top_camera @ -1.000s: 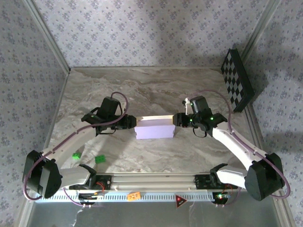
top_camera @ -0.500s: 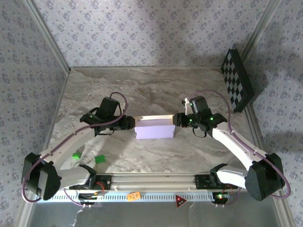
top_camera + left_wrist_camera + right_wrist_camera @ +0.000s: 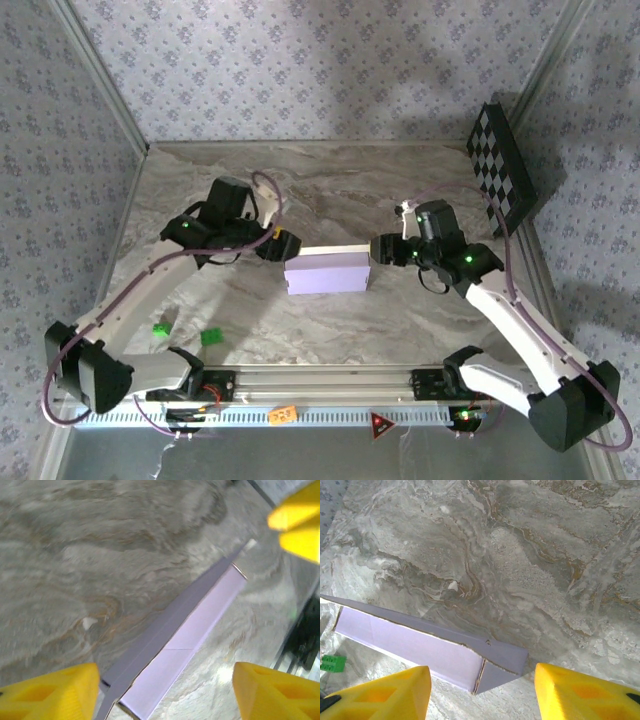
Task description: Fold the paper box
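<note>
The paper box [image 3: 327, 272] is a shallow lavender rectangle lying on the marble table, mid-table between the two arms. My left gripper [image 3: 285, 243] hovers just off its left end, toward the back. My right gripper [image 3: 380, 250] sits just off its right end. In the left wrist view the box [image 3: 185, 635] runs diagonally away between my yellow fingers [image 3: 50, 692], which stand wide apart and touch nothing. In the right wrist view the box's near corner [image 3: 495, 665] lies between my spread fingers [image 3: 585, 692] with gaps on both sides. Both grippers are open.
A black-and-white checkerboard panel [image 3: 502, 168] leans at the back right corner. Two small green pieces [image 3: 160, 328] [image 3: 211, 337] lie near the left arm's base. Wallpapered walls close in the table on three sides.
Both grippers have opened and let go of the box ends. The left arm has swung up and back, the right arm has drawn slightly away. The box stays put.
</note>
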### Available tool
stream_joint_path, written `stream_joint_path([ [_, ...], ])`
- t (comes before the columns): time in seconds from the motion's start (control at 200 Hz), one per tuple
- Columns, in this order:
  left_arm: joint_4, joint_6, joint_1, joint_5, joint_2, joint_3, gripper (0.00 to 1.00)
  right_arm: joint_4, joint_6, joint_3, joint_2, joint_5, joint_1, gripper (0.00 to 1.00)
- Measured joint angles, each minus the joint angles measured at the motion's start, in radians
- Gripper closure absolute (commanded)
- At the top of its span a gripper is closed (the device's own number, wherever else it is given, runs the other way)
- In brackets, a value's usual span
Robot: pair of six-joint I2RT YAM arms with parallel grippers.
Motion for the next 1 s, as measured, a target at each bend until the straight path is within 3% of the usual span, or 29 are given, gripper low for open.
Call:
stream_joint_path([
  [0.315, -0.108, 0.381, -0.077, 0.053, 0.204, 0.151, 0.15, -0.054, -0.003, 0.000, -0.047, 0.015, -0.021, 0.40],
  [0.645, -0.199, 0.547, -0.160, 0.002, 0.372, 0.224, 0.14, -0.063, -0.010, 0.000, -0.051, 0.019, -0.031, 0.39],
  [0.999, -0.235, 0.625, -0.158, -0.008, 0.431, 0.259, 0.33, -0.062, -0.018, 0.000, -0.050, 0.019, -0.033, 0.39],
])
